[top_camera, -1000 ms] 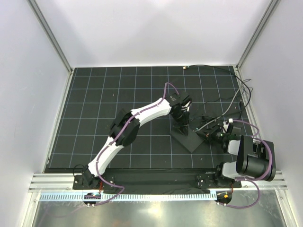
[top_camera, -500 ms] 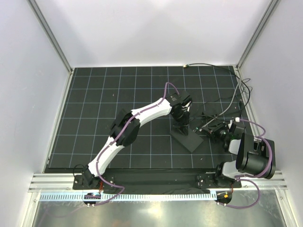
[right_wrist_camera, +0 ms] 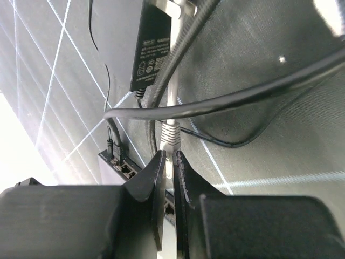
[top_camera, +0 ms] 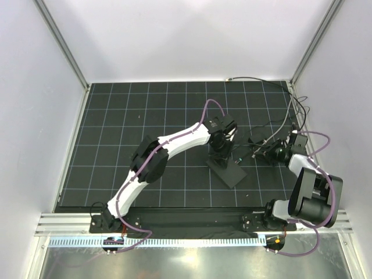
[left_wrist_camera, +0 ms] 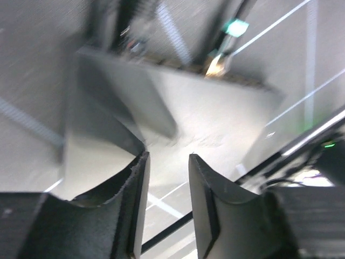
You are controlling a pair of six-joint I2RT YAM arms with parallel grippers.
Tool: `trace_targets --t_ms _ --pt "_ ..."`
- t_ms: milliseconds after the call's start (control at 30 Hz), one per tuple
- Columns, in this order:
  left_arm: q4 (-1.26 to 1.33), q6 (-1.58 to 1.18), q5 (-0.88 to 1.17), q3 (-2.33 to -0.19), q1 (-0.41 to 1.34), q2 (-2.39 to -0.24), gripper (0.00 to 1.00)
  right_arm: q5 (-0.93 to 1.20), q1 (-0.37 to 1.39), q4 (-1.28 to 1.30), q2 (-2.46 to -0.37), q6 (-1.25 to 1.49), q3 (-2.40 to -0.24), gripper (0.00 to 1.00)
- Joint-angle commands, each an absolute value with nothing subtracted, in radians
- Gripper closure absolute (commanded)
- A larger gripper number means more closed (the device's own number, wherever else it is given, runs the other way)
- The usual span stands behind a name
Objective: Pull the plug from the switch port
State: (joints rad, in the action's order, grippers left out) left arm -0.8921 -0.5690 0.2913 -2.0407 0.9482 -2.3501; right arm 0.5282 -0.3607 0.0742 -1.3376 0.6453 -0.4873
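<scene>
Reaching L arm (top_camera: 174, 139) to mat (top_camera: 116, 145) centre, hanging L gripper (left_wrist_camera: 167, 161) over black box (top_camera: 228, 171), jaws apart, holding nothing. Folding R arm (top_camera: 308, 189) by right edge, pinching grey connector (right_wrist_camera: 170, 132) in R gripper (right_wrist_camera: 168, 156), jaws nearly together. Showing plug (right_wrist_camera: 111, 145) out of switch port (right_wrist_camera: 115, 158), near R gripper. Crowding right side w/ loose cables (top_camera: 273, 125); showing plain grid squares left of L arm, white walls (top_camera: 186, 40) around.

Bright even light throws soft shadows on the worktop (top_camera: 116, 151), the left wrist view is motion-blurred (grid lines (left_wrist_camera: 280, 21) streak), glare whitens the right wrist view's left edge.
</scene>
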Motion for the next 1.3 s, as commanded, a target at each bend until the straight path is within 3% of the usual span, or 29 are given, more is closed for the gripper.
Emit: trace_targets --t_ms 0,167,367,633,733,800,867,1067,1267 --pt "-0.999 -0.454 0.156 -2.000 0.937 -2.283 0.59 0.427 -0.365 0.351 -1.269 0.519 -0.619 0.99" --pt "-1.015 -0.419 0.170 -2.040 0.931 -2.224 0.55 0.382 -0.365 0.572 -1.080 0.535 -0.664 0.99" --pt "-1.009 -0.413 0.155 -2.045 0.899 -2.145 0.52 0.483 -0.365 0.689 -0.933 0.569 -0.836 0.99" --pt "-0.990 -0.449 0.157 -1.967 0.821 -2.042 0.51 0.592 -0.325 0.594 -0.960 0.700 -1.089 0.99" --pt "-0.985 -0.457 0.164 -1.968 0.801 -2.028 0.50 0.464 -0.272 0.758 -1.031 0.546 -1.183 0.99" --pt "-1.011 -0.453 0.178 -1.983 0.799 -2.033 0.50 0.362 -0.270 0.767 -1.037 0.502 -1.152 0.98" --pt "-0.997 -0.446 0.195 -1.976 0.799 -2.017 0.50 0.312 -0.268 0.738 -1.046 0.496 -1.102 0.90" --pt "-0.904 -0.460 0.415 -1.924 0.799 -2.025 0.47 0.350 -0.215 0.660 -1.078 0.491 -0.947 0.73" --pt "-0.913 -0.469 0.495 -1.967 0.801 -2.095 0.47 0.232 -0.204 0.537 -1.058 0.601 -0.749 0.65"
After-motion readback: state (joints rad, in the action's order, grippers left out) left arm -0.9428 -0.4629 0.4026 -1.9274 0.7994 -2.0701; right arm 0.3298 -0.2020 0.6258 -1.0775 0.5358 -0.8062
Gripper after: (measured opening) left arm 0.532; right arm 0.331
